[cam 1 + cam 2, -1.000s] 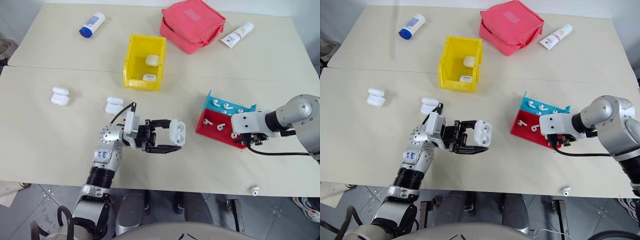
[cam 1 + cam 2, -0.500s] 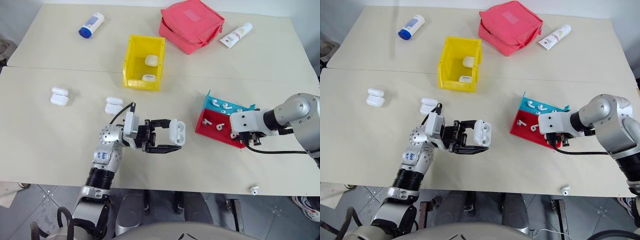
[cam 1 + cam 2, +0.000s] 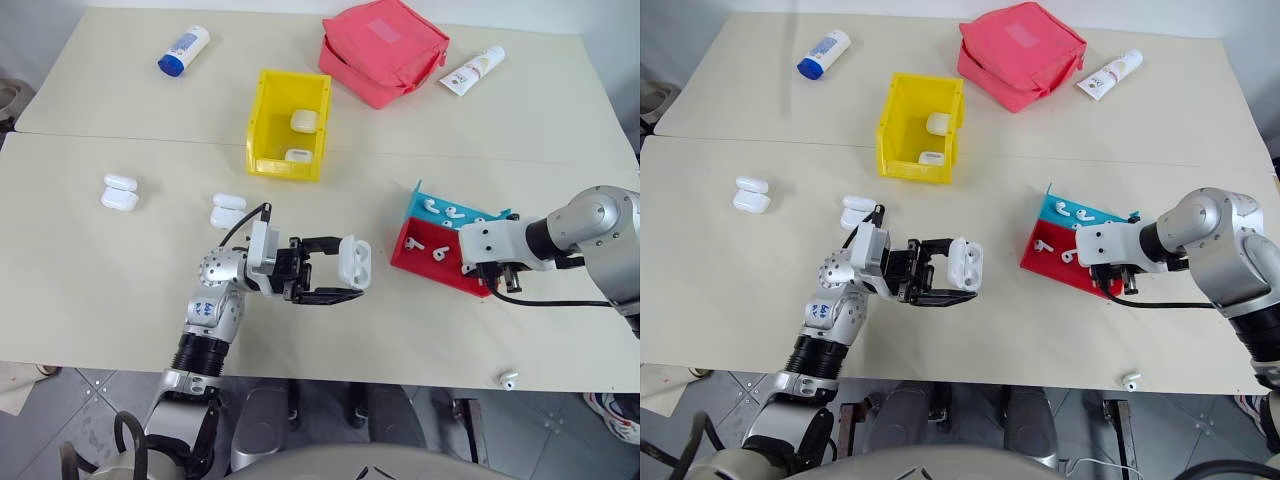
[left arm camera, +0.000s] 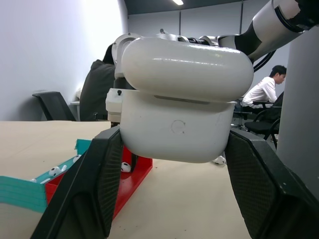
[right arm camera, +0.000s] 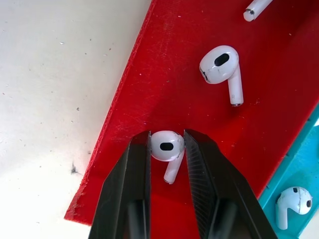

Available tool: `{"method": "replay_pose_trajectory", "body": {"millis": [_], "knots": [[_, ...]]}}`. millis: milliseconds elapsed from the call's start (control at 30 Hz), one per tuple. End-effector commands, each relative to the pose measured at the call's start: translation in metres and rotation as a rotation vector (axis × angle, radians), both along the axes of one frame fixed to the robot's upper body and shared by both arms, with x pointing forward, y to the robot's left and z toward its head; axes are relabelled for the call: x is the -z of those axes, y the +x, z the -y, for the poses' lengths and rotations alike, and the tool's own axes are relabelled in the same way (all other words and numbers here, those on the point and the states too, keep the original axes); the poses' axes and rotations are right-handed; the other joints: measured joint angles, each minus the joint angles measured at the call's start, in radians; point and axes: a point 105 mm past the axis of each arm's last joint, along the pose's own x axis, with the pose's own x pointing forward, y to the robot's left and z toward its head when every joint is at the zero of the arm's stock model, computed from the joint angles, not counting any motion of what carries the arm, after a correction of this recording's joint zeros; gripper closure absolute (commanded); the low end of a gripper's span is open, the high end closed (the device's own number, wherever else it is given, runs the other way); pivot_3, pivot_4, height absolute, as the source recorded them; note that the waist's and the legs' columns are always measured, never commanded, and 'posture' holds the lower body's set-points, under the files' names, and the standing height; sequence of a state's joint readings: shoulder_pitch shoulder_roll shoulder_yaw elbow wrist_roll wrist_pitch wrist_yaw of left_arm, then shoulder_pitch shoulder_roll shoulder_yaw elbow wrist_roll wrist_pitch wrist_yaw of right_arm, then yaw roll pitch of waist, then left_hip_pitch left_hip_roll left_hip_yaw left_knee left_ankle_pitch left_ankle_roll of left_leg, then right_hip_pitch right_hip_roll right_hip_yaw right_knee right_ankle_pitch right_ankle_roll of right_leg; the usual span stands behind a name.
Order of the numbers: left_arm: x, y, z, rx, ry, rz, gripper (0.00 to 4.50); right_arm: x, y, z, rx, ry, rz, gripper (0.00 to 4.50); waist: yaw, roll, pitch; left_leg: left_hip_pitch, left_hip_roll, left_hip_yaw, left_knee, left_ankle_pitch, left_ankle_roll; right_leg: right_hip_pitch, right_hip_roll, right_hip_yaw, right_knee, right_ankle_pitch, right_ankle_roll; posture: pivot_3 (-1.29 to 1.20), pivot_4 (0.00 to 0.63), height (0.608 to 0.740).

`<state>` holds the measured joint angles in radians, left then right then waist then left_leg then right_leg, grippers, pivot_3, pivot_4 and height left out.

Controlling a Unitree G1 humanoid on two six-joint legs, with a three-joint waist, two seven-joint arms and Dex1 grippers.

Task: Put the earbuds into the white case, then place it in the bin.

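right gripper [image 5: 167, 149] pinching earbud [image 5: 167, 147] by its bulb | tiny, glossy, slippery | left gripper [image 3: 335, 275] clamps white case [image 3: 353, 262], tray's 9 o'clock

table [image 3: 120, 290]: cream, two tops butted | far edge: white-and-blue bottle [image 3: 184, 49], red pouch [image 3: 385, 48], tube [image 3: 474, 69] | centre-far: yellow bin [image 3: 266, 130] | left side: two white cases [image 3: 119, 192], [image 3: 228, 210] | right edge: red tray [image 3: 425, 262], blue tray [image 3: 450, 212] | near edge: one earbud [image 3: 509, 379]
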<state>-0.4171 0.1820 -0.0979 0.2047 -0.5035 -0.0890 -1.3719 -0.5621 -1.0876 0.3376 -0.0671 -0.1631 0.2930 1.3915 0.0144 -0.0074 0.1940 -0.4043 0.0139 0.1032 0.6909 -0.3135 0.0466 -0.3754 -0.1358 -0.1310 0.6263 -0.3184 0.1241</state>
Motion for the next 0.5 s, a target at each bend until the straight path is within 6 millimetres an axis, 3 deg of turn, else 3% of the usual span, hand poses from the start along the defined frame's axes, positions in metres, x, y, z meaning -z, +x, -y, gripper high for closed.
{"method": "replay_pose_trajectory", "body": {"millis": [33, 467, 500], "knots": [[-0.0064, -0.001, -0.0001, 0.005, -0.008, 0.04, 1.77, -0.0037, 0.0055, 0.0012, 0.017, 0.002, 0.031, 3.47, 0.0, 0.0, 0.0, 0.0, 0.0, 0.0, 0.0, 0.0, 0.0, 0.0, 0.0, 0.0, 0.0, 0.0, 0.0, 0.0, 0.15, 0.74], [-0.0087, 0.0038, -0.0001, 0.014, 0.001, 0.046, 1.77, 0.0007, 0.0041, 0.0042, 0.074, 0.019, 0.025, 3.47, -0.003, 0.0, 0.0, 0.0, 0.0, 0.0, 0.0, 0.0, 0.0, 0.0, 0.0, 0.0, 0.0, 0.0, 0.0, 0.0, 0.15, 0.74], [-0.0091, 0.0043, 0.0001, 0.015, 0.0, 0.047, 1.77, 0.0, 0.0051, 0.0041, 0.078, 0.022, 0.031, 3.83, -0.003, 0.0, 0.0, 0.0, 0.0, 0.0, 0.0, 0.0, 0.0, 0.0, 0.0, 0.0, 0.0, 0.0, 0.0, 0.0, 0.15, 0.74]]}}
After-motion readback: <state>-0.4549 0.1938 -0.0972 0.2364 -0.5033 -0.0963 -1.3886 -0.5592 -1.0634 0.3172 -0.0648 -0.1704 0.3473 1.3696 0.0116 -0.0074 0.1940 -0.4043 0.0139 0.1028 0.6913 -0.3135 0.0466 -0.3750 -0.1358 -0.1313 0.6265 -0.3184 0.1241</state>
